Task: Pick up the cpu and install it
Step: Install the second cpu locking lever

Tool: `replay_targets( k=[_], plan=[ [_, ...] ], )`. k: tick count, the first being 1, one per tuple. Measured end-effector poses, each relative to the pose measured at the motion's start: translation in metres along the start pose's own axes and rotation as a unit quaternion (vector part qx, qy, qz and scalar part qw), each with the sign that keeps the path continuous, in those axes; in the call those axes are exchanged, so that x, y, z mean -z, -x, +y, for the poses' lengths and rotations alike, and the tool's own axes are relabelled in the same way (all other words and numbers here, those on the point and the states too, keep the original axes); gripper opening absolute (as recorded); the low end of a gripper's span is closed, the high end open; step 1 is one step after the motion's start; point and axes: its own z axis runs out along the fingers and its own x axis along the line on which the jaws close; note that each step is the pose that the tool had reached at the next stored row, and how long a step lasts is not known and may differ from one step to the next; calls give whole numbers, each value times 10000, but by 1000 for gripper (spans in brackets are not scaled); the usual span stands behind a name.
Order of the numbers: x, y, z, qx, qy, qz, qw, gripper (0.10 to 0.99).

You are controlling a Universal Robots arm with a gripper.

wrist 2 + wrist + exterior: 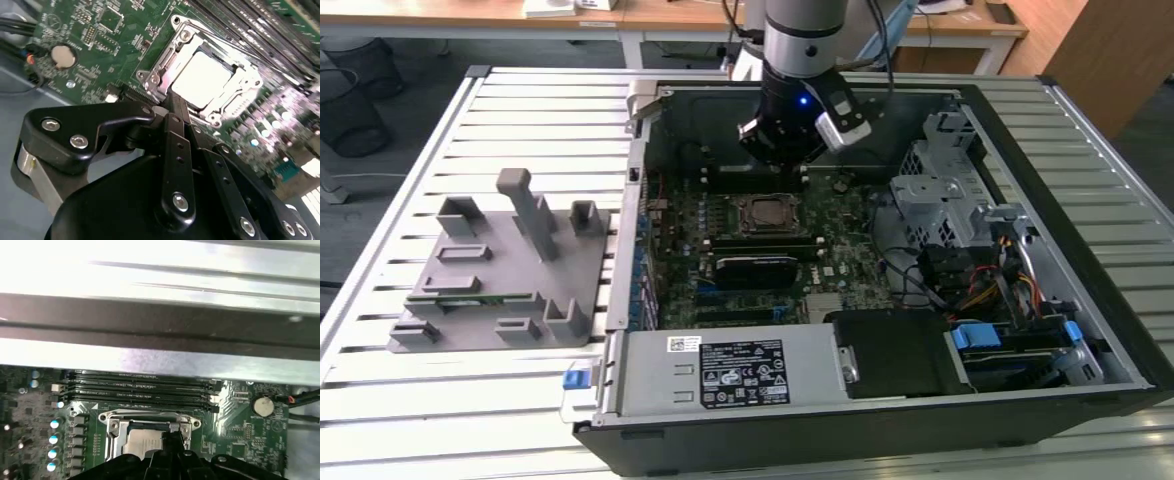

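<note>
The cpu (202, 80) lies flat in the metal socket frame (160, 65) on the green motherboard, its silvery top showing. It also appears in the exterior view, cpu (767, 213), and in the first wrist view, cpu (145, 442). My gripper (173, 99) hangs just above the socket's edge with its black fingers pressed together and nothing between them. In the exterior view the gripper (781, 160) sits over the board, slightly behind the socket. The gripper (173, 437) tip overlaps the frame's rim in the first wrist view.
The open computer case (1067, 330) stands on a slatted metal table (440, 400). A grey holder (500, 265) with a green memory strip (467, 297) sits at the exterior view's left. Memory slots (140, 387), a drive cage (947, 190) and cables (987, 290) surround the socket.
</note>
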Motion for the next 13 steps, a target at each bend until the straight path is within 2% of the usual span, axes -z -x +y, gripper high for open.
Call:
replay_targets(
  k=[3, 13],
  plan=[
    [16, 0, -19, 1, 0, 0, 10000, 106],
    [25, -19, -347, 0, -1, 1, 10000, 106]
  ],
)
